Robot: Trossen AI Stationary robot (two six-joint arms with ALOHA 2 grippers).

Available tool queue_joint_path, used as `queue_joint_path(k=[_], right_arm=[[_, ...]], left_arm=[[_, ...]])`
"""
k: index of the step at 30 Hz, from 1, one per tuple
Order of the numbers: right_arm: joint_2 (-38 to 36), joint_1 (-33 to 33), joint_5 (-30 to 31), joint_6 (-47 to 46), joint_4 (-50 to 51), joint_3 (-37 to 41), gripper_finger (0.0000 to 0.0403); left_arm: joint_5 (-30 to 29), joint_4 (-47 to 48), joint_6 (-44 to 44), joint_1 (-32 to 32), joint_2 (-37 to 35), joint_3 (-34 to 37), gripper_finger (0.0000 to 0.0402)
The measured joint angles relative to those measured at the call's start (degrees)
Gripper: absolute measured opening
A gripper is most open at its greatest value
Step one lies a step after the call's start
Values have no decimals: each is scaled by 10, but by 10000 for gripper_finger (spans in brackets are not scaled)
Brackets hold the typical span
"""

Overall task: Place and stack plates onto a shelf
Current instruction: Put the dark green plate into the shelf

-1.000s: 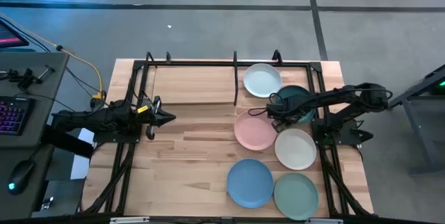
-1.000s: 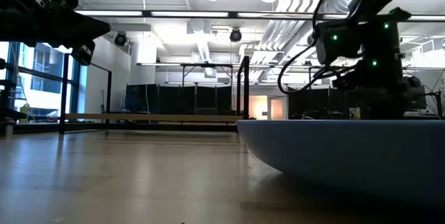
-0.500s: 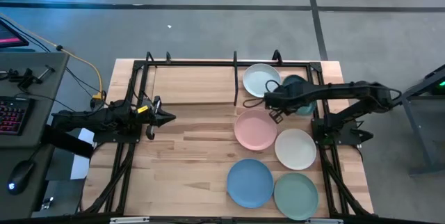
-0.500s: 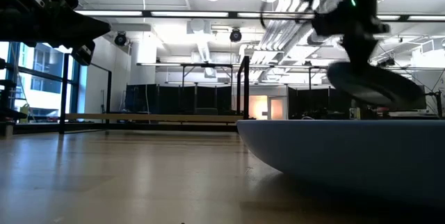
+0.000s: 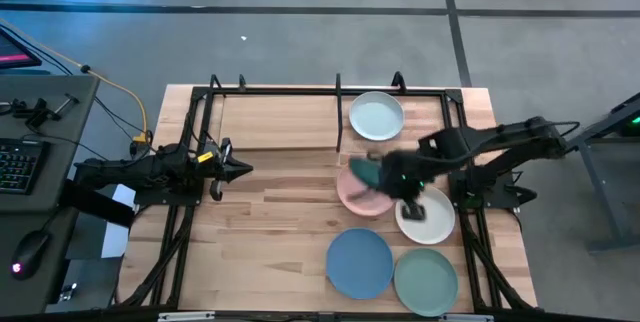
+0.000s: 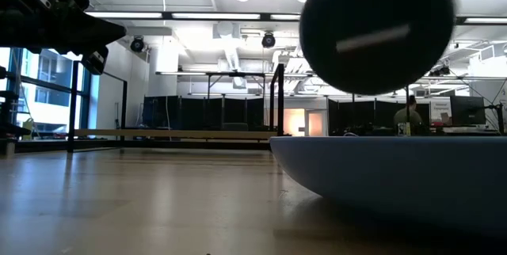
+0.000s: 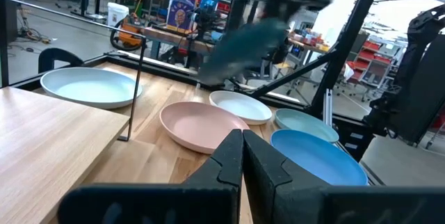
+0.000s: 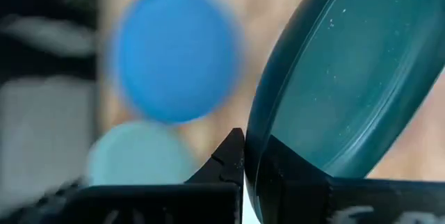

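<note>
The dark green plate (image 8: pixel 334 78) is pinched at its rim between the right gripper's (image 8: pixel 245 156) fingers and held tilted in the air above the pink plate (image 5: pixel 362 194), clear of the table (image 5: pixel 270 222). In the low view it shows as a dark disc (image 6: pixel 376 29) high over the blue plate (image 6: pixel 396 176). The pink plate lies flat on the table, partly hidden by the held plate. The mint plate (image 5: pixel 377 115) lies beyond it on the table beside the shelf (image 5: pixel 285 122). The white plate (image 5: pixel 428 217) lies just beside the pink one, the blue plate (image 5: pixel 360 262) and sage plate (image 5: pixel 425 280) nearer the table's front edge. The left gripper (image 5: pixel 232 169) hangs well apart from the pink plate, over the table's left half, its fingers nearly closed on nothing.
</note>
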State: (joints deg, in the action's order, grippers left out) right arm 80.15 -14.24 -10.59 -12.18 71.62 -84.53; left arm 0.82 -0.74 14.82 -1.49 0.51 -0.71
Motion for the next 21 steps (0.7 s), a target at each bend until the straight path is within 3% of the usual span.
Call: queue_joint_path(k=[3, 7, 10, 13, 21], right_arm=[[20, -37, -31, 65, -30, -33, 0], [83, -40, 57, 196, -68, -107, 0], [147, -9, 131, 283, -81, -186, 0], [210, 34, 162, 355, -78, -258, 0], [358, 137, 274, 453, -72, -370, 0]], left_arm=[[0, 0, 0, 0, 0, 0, 1], [0, 0, 0, 0, 0, 0, 1], [0, 0, 0, 0, 0, 0, 1], [0, 0, 0, 0, 0, 0, 1], [0, 0, 0, 0, 0, 0, 1]])
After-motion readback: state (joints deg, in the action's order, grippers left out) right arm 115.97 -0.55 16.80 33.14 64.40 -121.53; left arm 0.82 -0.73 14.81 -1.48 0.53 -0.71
